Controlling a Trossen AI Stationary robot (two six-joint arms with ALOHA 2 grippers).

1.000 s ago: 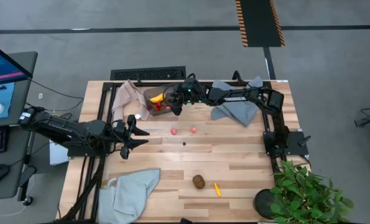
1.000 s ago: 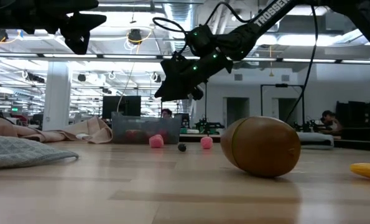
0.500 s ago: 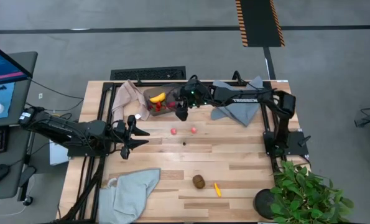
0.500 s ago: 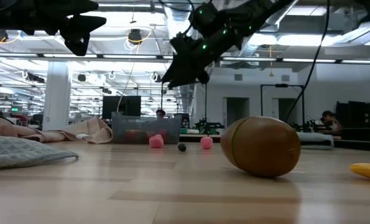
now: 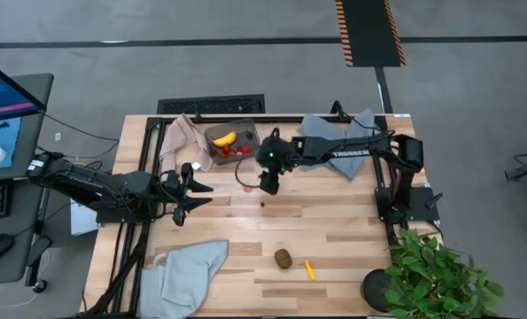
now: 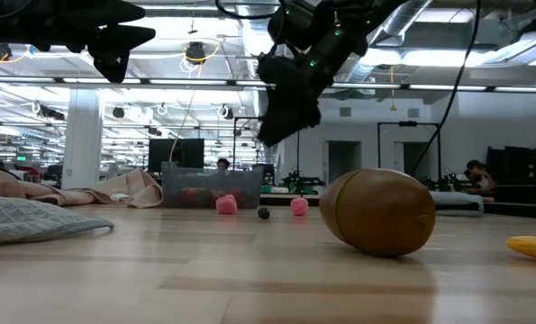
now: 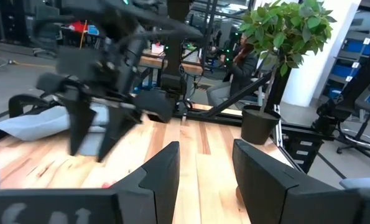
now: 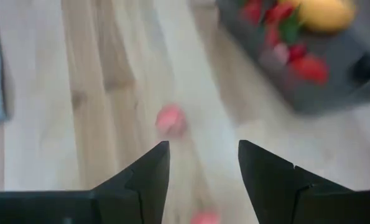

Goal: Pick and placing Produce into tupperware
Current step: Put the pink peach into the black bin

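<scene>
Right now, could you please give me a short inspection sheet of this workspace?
Surface: wooden table.
Job's things: tupperware holds banana and strawberries; pink berry, dark berry, kiwi, yellow piece lie loose.
Clutter: cloths, potted plant.
Grippers: right gripper open, empty, above the berries; left gripper open, waiting.
Cables: some beside the monitor.
Surroundings: concrete floor.
</scene>
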